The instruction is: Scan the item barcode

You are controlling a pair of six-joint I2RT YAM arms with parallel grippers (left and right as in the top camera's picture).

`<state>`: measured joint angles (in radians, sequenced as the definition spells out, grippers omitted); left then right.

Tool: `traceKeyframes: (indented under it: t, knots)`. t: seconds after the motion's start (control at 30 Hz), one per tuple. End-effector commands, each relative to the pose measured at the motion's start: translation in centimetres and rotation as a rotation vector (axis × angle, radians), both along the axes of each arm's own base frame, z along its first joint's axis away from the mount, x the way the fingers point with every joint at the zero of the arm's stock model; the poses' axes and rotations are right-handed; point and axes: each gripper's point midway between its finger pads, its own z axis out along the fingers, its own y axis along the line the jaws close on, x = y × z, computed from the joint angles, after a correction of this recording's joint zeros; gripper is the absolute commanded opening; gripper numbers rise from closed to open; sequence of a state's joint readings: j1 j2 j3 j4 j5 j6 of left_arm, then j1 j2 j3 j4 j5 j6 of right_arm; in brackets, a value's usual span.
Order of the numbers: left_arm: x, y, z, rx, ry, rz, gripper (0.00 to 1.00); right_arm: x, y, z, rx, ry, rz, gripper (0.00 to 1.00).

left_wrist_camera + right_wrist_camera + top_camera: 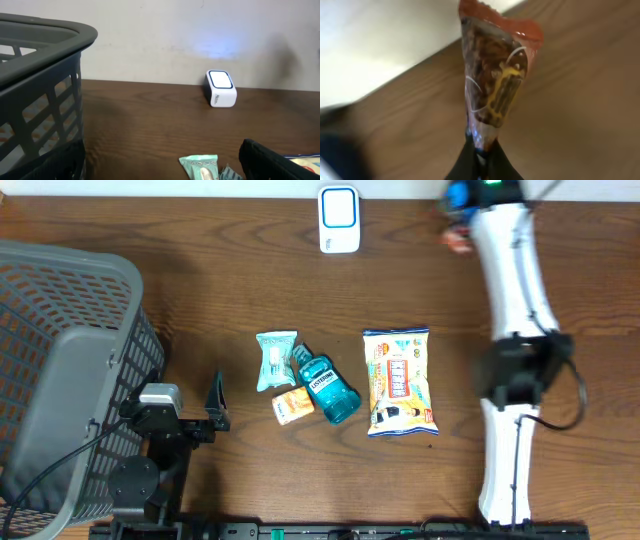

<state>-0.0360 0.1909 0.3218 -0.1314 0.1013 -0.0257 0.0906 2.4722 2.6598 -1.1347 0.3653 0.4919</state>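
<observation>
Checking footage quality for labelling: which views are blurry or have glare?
Right wrist: the snack packet is soft, the table behind blurred. Left wrist: fairly sharp, with a bluish glow on the wall above the scanner. Overhead: sharp, evenly lit.

The right gripper (480, 150) is clamped on the bottom edge of a red-topped snack packet (495, 85), held up over the wooden table (580, 110), a pale wall (380, 40) behind.

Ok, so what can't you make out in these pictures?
Barcode on the snack packet: right wrist view, blurred, none readable.
Label on the small orange box: overhead, too small to read.
Lower part of the green packet: left wrist view, cut off by the bottom edge.
</observation>
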Motion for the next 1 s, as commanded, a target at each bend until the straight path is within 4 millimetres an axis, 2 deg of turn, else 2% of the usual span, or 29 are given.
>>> traceKeyframes:
  t: [0.0, 0.07, 0.1, 0.17, 0.23, 0.3, 0.37, 0.4, 0.43, 0.47, 0.5, 0.53, 0.6, 0.7, 0.73, 0.77, 0.87, 0.9, 0.97]
  knots:
    - [-0.1, 0.1, 0.4, -0.001, -0.010, 0.008, 0.98, -1.6, -7.1, 0.7, -0.364, 0.235, 0.320, 0.01]
    - [-0.1, 0.1, 0.4, -0.001, -0.010, 0.007, 0.98, -3.1, -10.9, -1.6, -0.404, 0.364, 0.369, 0.01]
    - [-0.1, 0.1, 0.4, -0.001, -0.010, 0.007, 0.98, -3.7, -13.3, -2.9, -0.393, 0.400, 0.343, 0.01]
    - [-0.1, 0.1, 0.4, -0.001, -0.010, 0.007, 0.98, -4.5, -16.2, -4.8, -0.375, 0.432, 0.297, 0.01]
    - [-0.1, 0.1, 0.4, -0.001, -0.010, 0.007, 0.98, -6.0, -20.5, -7.4, -0.367, 0.480, 0.246, 0.01]
    - [-0.1, 0.1, 0.4, -0.001, -0.010, 0.007, 0.98, -8.7, -24.2, -10.2, -0.378, 0.599, 0.289, 0.01]
    - [-0.1, 0.1, 0.4, -0.001, -0.010, 0.007, 0.98, -11.4, -27.5, -11.2, -0.425, 0.715, 0.284, 0.01]
    - [-0.1, 0.1, 0.4, -0.001, -0.010, 0.007, 0.98, -13.8, -31.4, -10.9, -0.490, 0.790, 0.176, 0.01]
    - [-0.1, 0.1, 0.4, -0.001, -0.010, 0.007, 0.98, -14.4, -32.6, -10.8, -0.501, 0.799, 0.140, 0.01]
    - [-0.1, 0.1, 0.4, -0.001, -0.010, 0.007, 0.98, -15.7, -34.8, -10.6, -0.502, 0.800, 0.081, 0.01]
    - [-0.1, 0.1, 0.4, -0.001, -0.010, 0.007, 0.98, -16.3, -35.7, -10.6, -0.496, 0.799, 0.060, 0.01]
    - [-0.1, 0.1, 0.4, -0.001, -0.010, 0.008, 0.98, -17.8, -37.9, -10.4, -0.485, 0.797, 0.008, 0.01]
    - [-0.1, 0.1, 0.4, -0.001, -0.010, 0.007, 0.98, -19.6, -40.3, -10.5, -0.456, 0.783, -0.040, 0.03]
    - [-0.1, 0.1, 0.4, -0.001, -0.010, 0.007, 0.98, -21.1, -42.0, -10.8, -0.406, 0.737, -0.105, 0.36]
    - [-0.1, 0.1, 0.4, -0.001, -0.010, 0.007, 0.98, -21.6, -42.6, -10.8, -0.394, 0.726, -0.137, 0.96]
    - [-0.1, 0.1, 0.4, -0.001, -0.010, 0.008, 0.98, -22.0, -43.0, -10.7, -0.387, 0.715, -0.165, 0.99]
    - [-0.1, 0.1, 0.4, -0.001, -0.010, 0.007, 0.98, -22.1, -43.3, -9.9, -0.369, 0.653, -0.256, 0.99]
    - [-0.1, 0.1, 0.4, -0.001, -0.010, 0.008, 0.98, -21.1, -42.6, -9.1, -0.342, 0.579, -0.284, 0.99]
    - [-0.1, 0.1, 0.4, -0.001, -0.010, 0.007, 0.98, -18.3, -40.0, -7.6, -0.263, 0.448, -0.211, 0.99]
